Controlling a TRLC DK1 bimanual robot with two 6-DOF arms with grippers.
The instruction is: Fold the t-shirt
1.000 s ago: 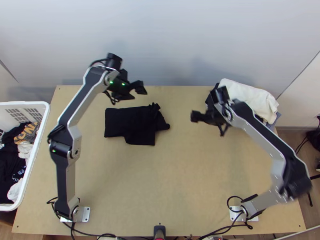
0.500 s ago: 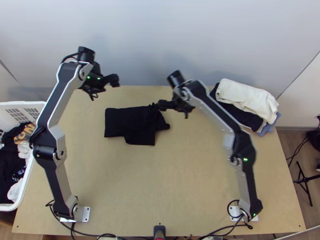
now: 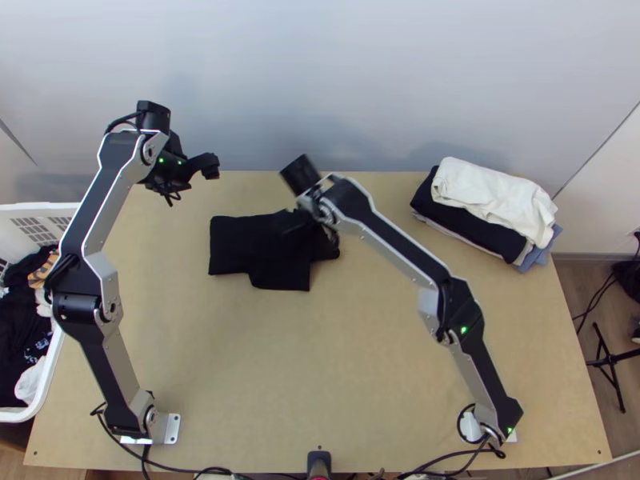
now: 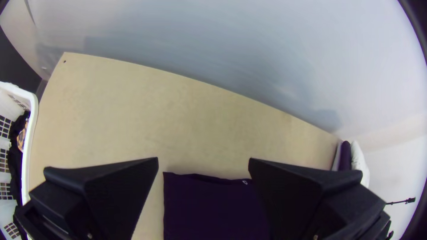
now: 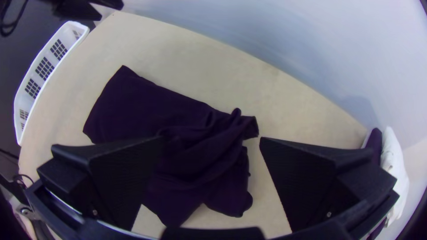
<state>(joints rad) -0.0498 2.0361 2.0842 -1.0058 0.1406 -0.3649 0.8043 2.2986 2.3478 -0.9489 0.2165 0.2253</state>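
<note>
The black t-shirt point(image 3: 268, 260) lies folded on the table left of centre, its right part bunched and twisted, as the right wrist view shows on the shirt point(image 5: 195, 155). My right gripper point(image 3: 308, 222) is over the shirt's upper right part; in its wrist view the gripper point(image 5: 213, 138) is open, its fingers on either side of the bunched cloth. Beyond the shirt's far left corner is my left gripper point(image 3: 206, 168), near the table's far edge. The left wrist view shows that gripper point(image 4: 203, 159) open and holding nothing, with the shirt's edge point(image 4: 213, 200) between its fingers' images.
A stack of folded clothes point(image 3: 488, 208), white on top, lies at the table's far right. The white basket point(image 3: 40, 376) with clothes stands along the left edge. A wall rises behind the table point(image 3: 360, 360), whose near middle is bare.
My right gripper has moved left from beside the clothes stack to above the shirt. The left gripper has drawn away to the left. The shirt lies as before.
</note>
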